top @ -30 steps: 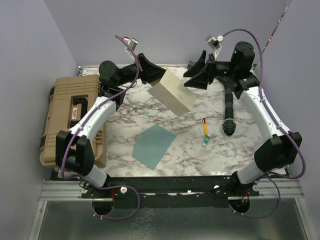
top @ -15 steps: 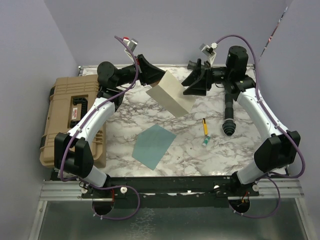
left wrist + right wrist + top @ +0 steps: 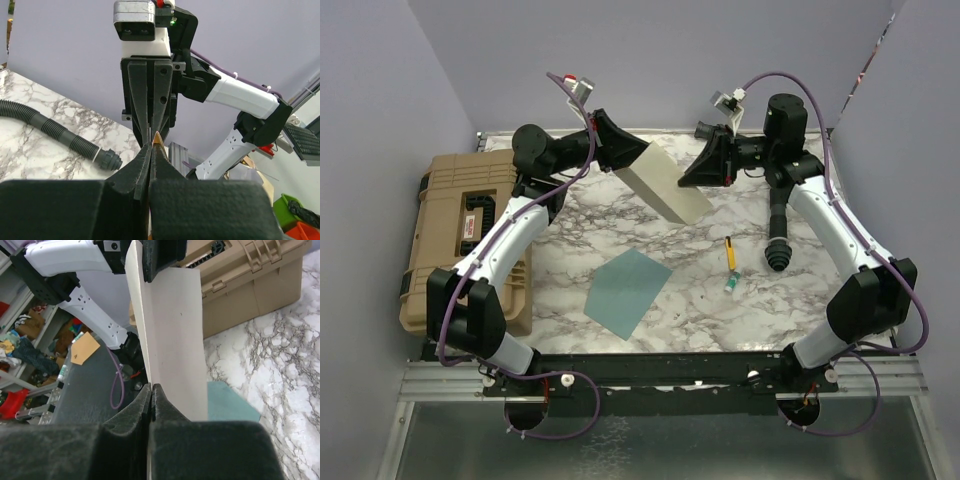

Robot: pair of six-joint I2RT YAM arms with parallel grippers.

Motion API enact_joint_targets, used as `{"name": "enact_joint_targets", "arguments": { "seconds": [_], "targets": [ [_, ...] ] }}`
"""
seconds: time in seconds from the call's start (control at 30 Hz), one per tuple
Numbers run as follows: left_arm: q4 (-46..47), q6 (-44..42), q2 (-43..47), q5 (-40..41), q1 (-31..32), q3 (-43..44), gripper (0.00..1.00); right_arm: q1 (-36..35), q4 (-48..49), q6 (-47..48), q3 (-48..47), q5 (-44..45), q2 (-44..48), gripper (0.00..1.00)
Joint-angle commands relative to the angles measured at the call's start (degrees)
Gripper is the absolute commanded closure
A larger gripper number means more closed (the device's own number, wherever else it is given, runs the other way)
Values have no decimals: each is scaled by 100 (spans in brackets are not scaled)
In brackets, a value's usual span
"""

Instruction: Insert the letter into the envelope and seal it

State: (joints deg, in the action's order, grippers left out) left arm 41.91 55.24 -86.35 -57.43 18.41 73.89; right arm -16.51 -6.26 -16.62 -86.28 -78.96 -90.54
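Both arms are up at the far side of the table (image 3: 700, 310) with the letter (image 3: 660, 188) in the air between them, clear of the marble. The left gripper (image 3: 623, 155) is pressed together on the sheet's 10 o'clock corner. The right gripper (image 3: 688, 178) meets it at about 3 o'clock, and in its wrist view the pads are closed to a slit on the sheet's lower edge (image 3: 170, 340), so we read that as a pinch too. The left wrist view shows the sheet edge-on (image 3: 156, 136) between closed fingers, with the other gripper straight ahead. A two-point hold makes sense to us: one pinch lets thin paper droop and swing, while two keep it taut and let us set its angle for a fold or for feeding into a pocket. The envelope (image 3: 625, 290) lies flat and untouched at 6 o'clock of the letter, near the front edge and rotated diagonally. We can't see its flap or tell whether it's open. A yellow pen (image 3: 729, 252) sits at 3 o'clock of the envelope, well apart. Insertion hasn't begun. The next move likely needs the sheet aligned with the envelope mouth.
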Motion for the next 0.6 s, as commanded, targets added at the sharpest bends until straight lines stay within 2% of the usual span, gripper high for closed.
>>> {"name": "enact_joint_targets", "arguments": {
  "seconds": [0.0, 0.07, 0.17, 0.3, 0.4, 0.43, 0.5, 0.57],
  "targets": [
    [83, -30, 219, -17, -107, 3, 100, -27, 181, -179, -44, 14, 19, 99],
    [12, -89, 264, -21, -215, -9, 94, -27, 147, -169, -63, 95, 39, 99],
    [-389, -431, 366, -92, -455, -49, 73, -27, -189, 74, -131, 406, 54, 99],
    [-2256, -1796, 669, -14, -968, 147, 51, -19, -583, 329, -259, 1101, 89, 99],
    [-4551, -3584, 908, 965, -1131, 586, 25, -17, -612, 405, -270, 1826, 198, 99],
    [-5061, -3937, 944, 1419, -1130, 720, 19, -14, -605, 403, -284, 2101, 232, 99],
    [-5597, -4186, 958, 2215, -1138, 903, 10, -10, -568, 319, -308, 2713, 281, 99],
    [-5677, -3874, 927, 2690, -1135, 968, 7, -18, -434, 125, -297, 3245, 327, 99]
  ]
}}
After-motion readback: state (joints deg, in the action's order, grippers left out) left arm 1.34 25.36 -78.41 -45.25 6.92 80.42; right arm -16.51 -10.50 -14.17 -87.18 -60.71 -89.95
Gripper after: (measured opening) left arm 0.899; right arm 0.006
